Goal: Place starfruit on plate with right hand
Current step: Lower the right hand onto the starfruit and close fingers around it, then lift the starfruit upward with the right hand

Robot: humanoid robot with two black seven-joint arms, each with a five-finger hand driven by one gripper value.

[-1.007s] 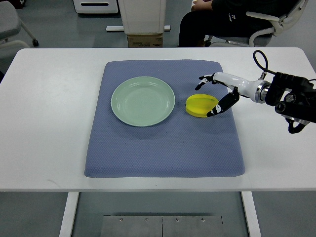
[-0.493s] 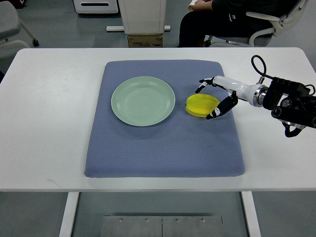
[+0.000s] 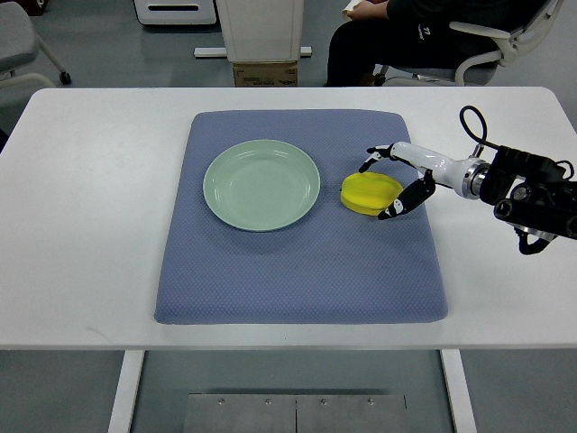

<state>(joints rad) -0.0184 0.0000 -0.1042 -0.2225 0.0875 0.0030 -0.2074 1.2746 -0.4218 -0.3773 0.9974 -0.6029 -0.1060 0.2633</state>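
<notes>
**Loose bracket around the starfruit: slip or shove likely**

Right hand [image 3: 389, 183] reaching in from the right edge, fingers spread into an open curl around the starfruit [image 3: 370, 193]. Upper fingertip at about the middle of the far edge of the starfruit, lower dark fingertip near its near-right edge. Actual contact impossible to confirm from this steep view; no firm pinch visible, so best read as bracketing, not gripping. Left hand nowhere in view.

Starfruit lying flat on the blue mat [image 3: 297, 271], just right of the green plate [image 3: 261, 185] and apart from it, a narrow strip of mat between the two. Plate sitting left of the starfruit, nothing on it. Mat spread over the white desk [image 3: 81, 225]. Person seated on a chair [image 3: 496, 41] beyond the desk, well away from the starfruit.

Probable trouble from here:

- Squirting out on closure. Waxy, ridged skin, even with fingers placed roughly across the middle, likely to push the starfruit leftward instead of trapping it.
- Knocking the plate. Any leftward shove sending the starfruit against the plate rim, possibly sliding the plate across the mat.
- Dropping mid-carry. Shallow fingertip hold on a flat-lying fruit likely to let it tip and fall short of the plate.
- Snagging the mat. Lower fingertip held low near the textured cloth, apt to drag or wrinkle it on closing.
</notes>
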